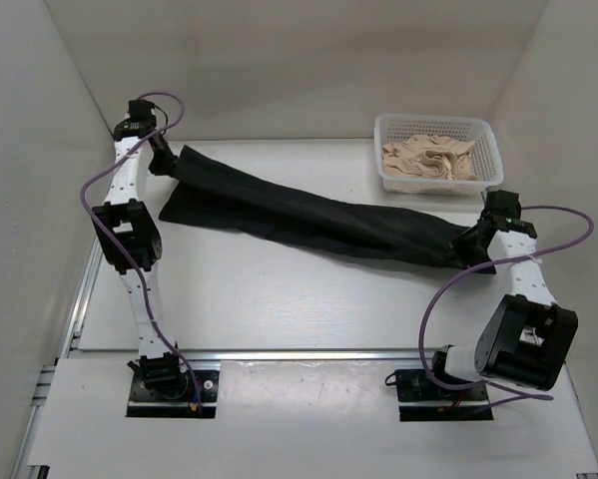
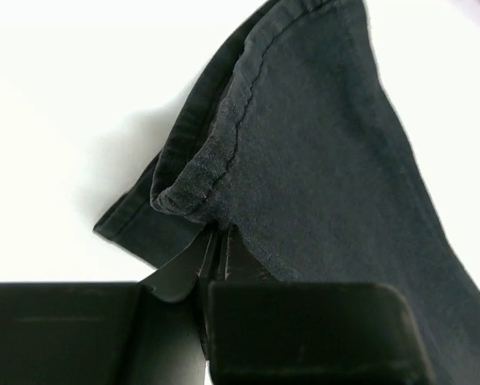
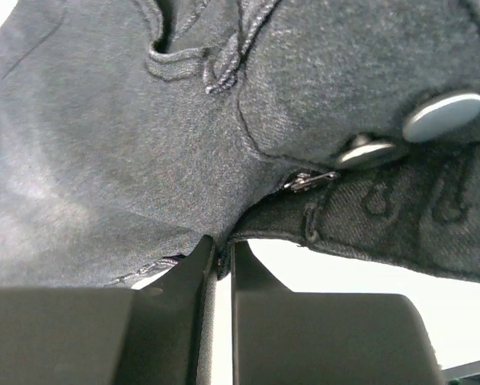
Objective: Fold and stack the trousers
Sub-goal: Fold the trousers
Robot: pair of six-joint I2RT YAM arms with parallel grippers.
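The black trousers (image 1: 308,215) are stretched across the table from far left to right, held up between both arms. My left gripper (image 1: 166,158) is shut on the hem end of the legs; the left wrist view shows the stitched hem (image 2: 223,144) pinched at my gripper (image 2: 215,237). My right gripper (image 1: 470,242) is shut on the waist end; the right wrist view shows cloth pinched at my gripper (image 3: 221,250), with the zipper pull (image 3: 310,180) and metal waist buttons (image 3: 442,115) just beyond.
A white basket (image 1: 490,165) with beige clothing (image 1: 430,160) stands at the back right, close behind the right gripper. White walls enclose the table on the left, back and right. A metal rail (image 1: 299,354) runs along the near edge.
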